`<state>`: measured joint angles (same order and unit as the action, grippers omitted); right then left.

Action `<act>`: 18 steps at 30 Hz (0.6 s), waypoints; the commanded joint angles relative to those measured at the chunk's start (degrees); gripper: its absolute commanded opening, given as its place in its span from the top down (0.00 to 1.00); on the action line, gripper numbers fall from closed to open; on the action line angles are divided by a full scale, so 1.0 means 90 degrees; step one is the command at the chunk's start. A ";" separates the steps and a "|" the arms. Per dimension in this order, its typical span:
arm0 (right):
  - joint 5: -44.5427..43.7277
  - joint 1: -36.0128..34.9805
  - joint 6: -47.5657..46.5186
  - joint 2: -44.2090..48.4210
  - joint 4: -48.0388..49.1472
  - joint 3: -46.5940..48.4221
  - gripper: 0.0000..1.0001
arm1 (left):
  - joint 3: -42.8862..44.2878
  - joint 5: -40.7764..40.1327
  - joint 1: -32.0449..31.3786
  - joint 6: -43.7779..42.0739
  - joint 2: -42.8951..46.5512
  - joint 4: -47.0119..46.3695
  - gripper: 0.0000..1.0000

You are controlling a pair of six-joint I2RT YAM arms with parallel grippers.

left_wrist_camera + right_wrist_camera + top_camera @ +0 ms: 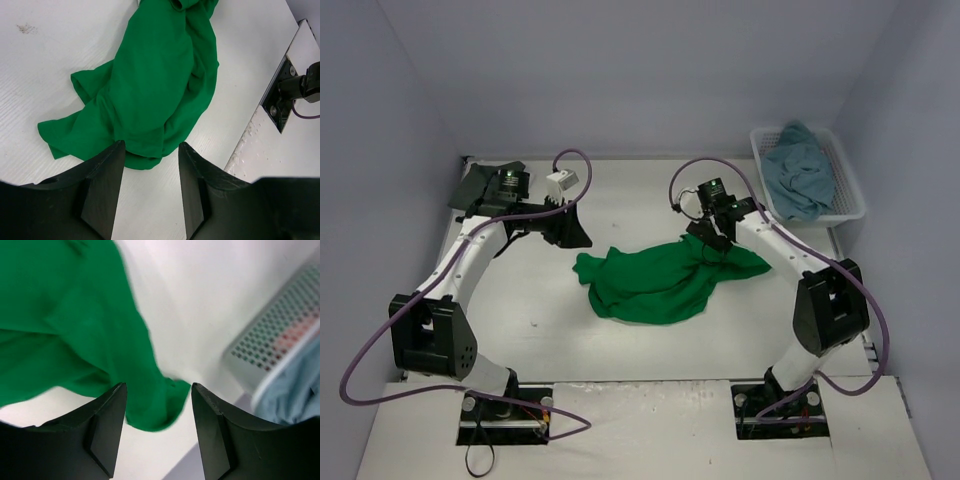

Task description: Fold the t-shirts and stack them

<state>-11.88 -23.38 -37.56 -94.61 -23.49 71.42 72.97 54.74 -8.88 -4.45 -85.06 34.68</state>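
The flat white table (620, 200) holds a bright green soft cloth t-shirt (655, 282). It lies crumpled in a heap near the middle, a little toward the right edge. A white plastic lattice basket (848, 185) sits at the far right corner. A dark cloth (480, 182) lies at the far left corner, partly hidden. A tiny brown speck (535, 322) marks the table left of the shirt.

The top view looks down from high at the near edge over the whole table (640, 200). Both wrist views hang close above the green t-shirt (640, 285), which all three views share.
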 commanded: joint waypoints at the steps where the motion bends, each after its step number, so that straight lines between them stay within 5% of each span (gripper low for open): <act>1: 0.0906 -0.0274 0.0023 0.0043 -0.0037 0.0151 0.49 | 0.0222 0.0021 0.0001 -0.0199 0.0291 -0.0005 0.59; 18: 0.1144 -0.0420 -0.0143 -0.0660 0.0070 0.0073 0.51 | 0.0115 -0.0018 0.0011 -0.0248 0.0271 -0.0044 0.59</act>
<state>-1.43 -27.05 -38.02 -101.56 -23.53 70.81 72.95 53.89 -8.88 -5.45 -85.06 35.11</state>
